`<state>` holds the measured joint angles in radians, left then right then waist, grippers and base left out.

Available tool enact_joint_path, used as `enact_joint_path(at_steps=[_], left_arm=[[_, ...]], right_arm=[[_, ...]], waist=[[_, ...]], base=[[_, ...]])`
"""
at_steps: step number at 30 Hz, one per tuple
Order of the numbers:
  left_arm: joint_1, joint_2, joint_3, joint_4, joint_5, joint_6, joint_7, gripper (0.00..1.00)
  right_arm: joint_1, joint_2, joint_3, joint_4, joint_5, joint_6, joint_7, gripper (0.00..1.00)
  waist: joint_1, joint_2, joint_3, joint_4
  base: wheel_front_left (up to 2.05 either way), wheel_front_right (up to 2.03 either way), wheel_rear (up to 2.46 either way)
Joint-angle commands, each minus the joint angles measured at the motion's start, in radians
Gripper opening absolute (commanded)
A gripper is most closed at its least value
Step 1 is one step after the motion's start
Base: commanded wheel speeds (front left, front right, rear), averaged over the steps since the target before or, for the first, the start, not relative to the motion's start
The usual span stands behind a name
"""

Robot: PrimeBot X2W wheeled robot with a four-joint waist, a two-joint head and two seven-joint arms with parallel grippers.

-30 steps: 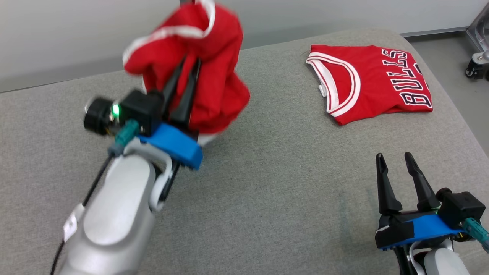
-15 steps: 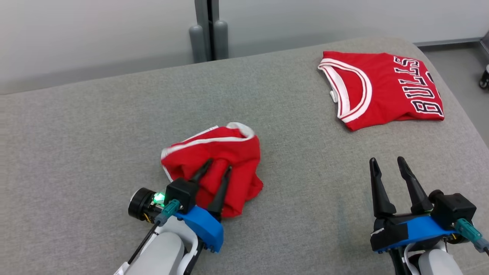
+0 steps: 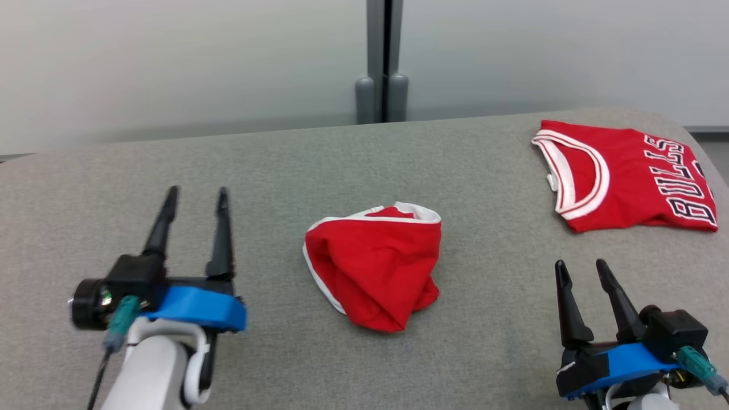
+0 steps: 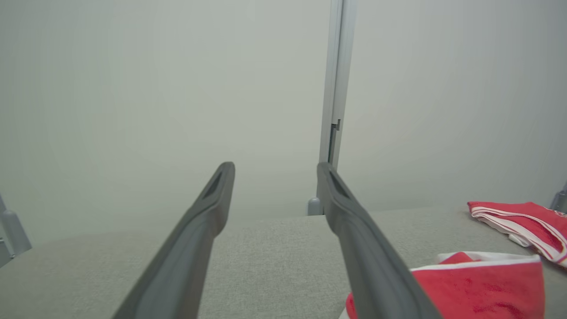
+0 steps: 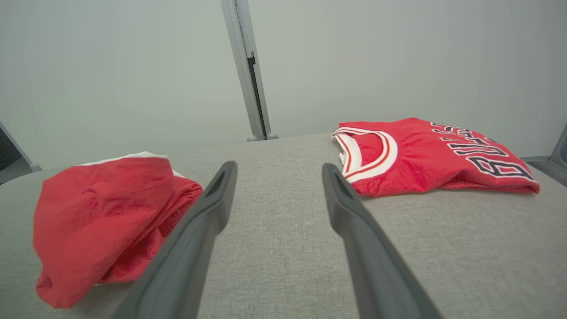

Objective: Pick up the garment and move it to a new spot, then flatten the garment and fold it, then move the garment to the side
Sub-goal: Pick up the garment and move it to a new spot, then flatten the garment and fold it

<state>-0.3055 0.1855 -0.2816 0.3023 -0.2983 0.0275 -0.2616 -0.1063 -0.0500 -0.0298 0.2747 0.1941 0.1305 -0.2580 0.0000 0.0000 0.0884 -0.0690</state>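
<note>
The red garment [image 3: 373, 267] lies in a crumpled heap on the grey cushion [image 3: 273, 165], well to the left of the folded jersey [image 3: 626, 176] and nearer the robot. Nothing holds it, so the move to a new spot looks done. The left gripper [image 3: 196, 193], farther left of the jersey than the heap, and the right gripper [image 3: 581, 266], on the robot's side of the jersey, both have their jaws apart and empty. Flattening and folding the garment both seem left to do.

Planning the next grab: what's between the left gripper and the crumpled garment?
Only bare grey surface lies between left gripper and crumpled garment, per the head view.
</note>
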Motion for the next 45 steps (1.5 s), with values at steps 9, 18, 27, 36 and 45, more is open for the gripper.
enact_joint_path(at_steps=[9,18,27,36,45], left_arm=[[0.210,0.052,0.151,-0.091,0.048,0.038,-0.004,1.00],[0.338,0.016,0.195,-0.115,0.039,0.008,-0.003,1.00],[0.332,0.020,0.161,-0.043,0.069,-0.007,0.014,1.00],[0.311,0.023,0.159,-0.016,0.060,0.000,0.018,1.00],[0.313,0.021,0.154,-0.028,0.053,0.014,0.028,1.00]], right_arm=[[0.039,-0.002,-0.009,0.015,-0.008,0.001,-0.004,1.00],[0.089,-0.002,-0.014,0.009,-0.013,0.001,0.011,1.00],[0.123,-0.002,-0.021,-0.021,-0.049,0.001,0.060,1.00],[0.132,-0.002,-0.020,-0.041,-0.051,0.001,0.098,1.00],[0.133,-0.002,-0.020,-0.048,-0.047,0.001,0.105,1.00]], waist=[[0.0000,0.0000,-0.046,0.078],[0.0000,0.0000,-0.084,0.124],[0.0000,0.0000,-0.092,0.135],[0.0000,0.0000,-0.091,0.130],[0.0000,0.0000,-0.089,0.125]], base=[[0.00,0.00,0.00],[0.00,0.00,0.00],[0.00,0.00,0.00],[0.00,0.00,0.00],[0.00,0.00,0.00]])
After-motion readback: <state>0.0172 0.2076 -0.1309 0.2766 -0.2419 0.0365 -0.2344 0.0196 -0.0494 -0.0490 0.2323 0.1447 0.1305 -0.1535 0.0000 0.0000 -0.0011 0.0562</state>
